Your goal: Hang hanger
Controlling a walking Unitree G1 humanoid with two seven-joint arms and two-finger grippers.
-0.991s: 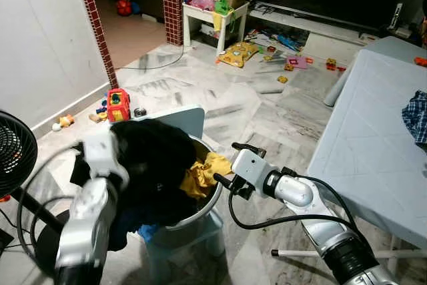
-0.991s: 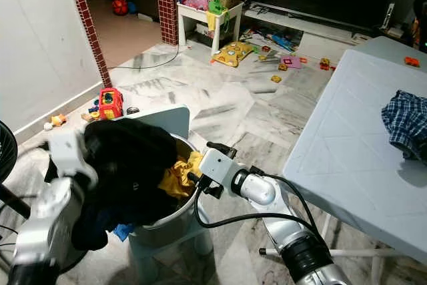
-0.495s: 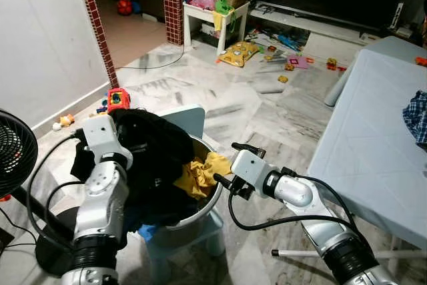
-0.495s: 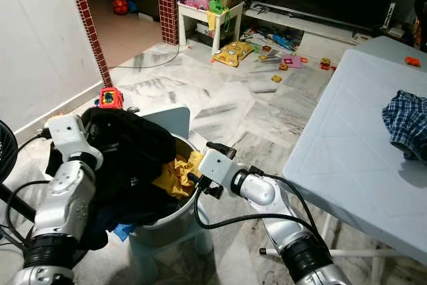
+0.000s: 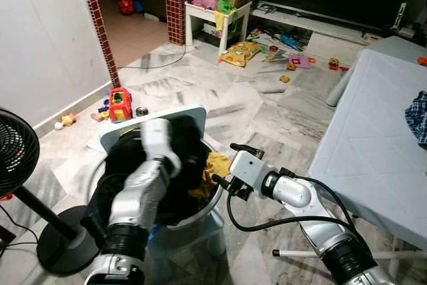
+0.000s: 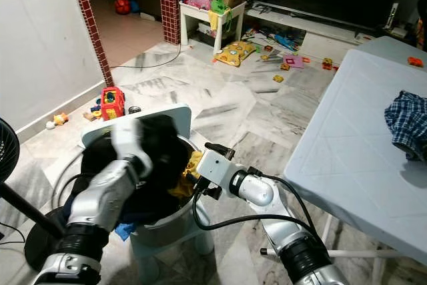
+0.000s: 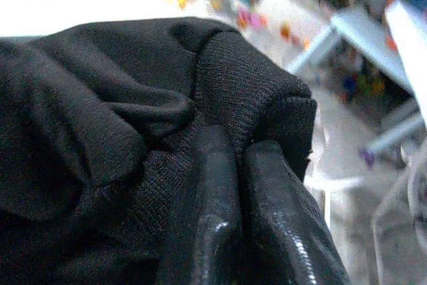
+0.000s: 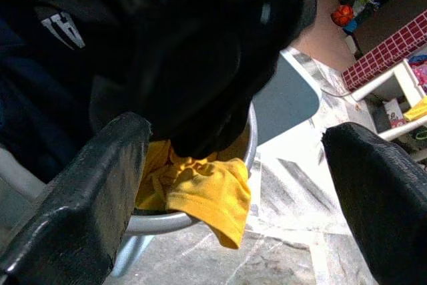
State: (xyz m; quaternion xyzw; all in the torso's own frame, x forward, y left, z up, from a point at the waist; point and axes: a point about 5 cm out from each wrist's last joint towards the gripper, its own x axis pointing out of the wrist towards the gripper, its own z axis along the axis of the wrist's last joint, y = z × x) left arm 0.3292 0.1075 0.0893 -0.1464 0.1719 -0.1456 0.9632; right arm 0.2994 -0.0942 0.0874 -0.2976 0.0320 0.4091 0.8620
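A black garment (image 5: 175, 139), knitted with a ribbed edge and bunched into soft folds, sits heaped in a metal basin (image 5: 208, 205) on a pale blue stool (image 5: 193, 115) at lower centre of the head views; crumpled as it is, it has no clear long axis or direction. The left gripper (image 7: 237, 165) has its two black fingers (image 7: 207, 185) pressed together, pinching a fold of that black fabric near the ribbed edge. A yellow cloth (image 8: 207, 191) lies under the black one and spills over the basin rim. The right gripper (image 5: 221, 183) hovers just beside the rim at centre frame, jaws spread wide with nothing between them. A black fan (image 5: 17, 148) stands at the left edge, and a pale table (image 5: 373, 145) fills the right.
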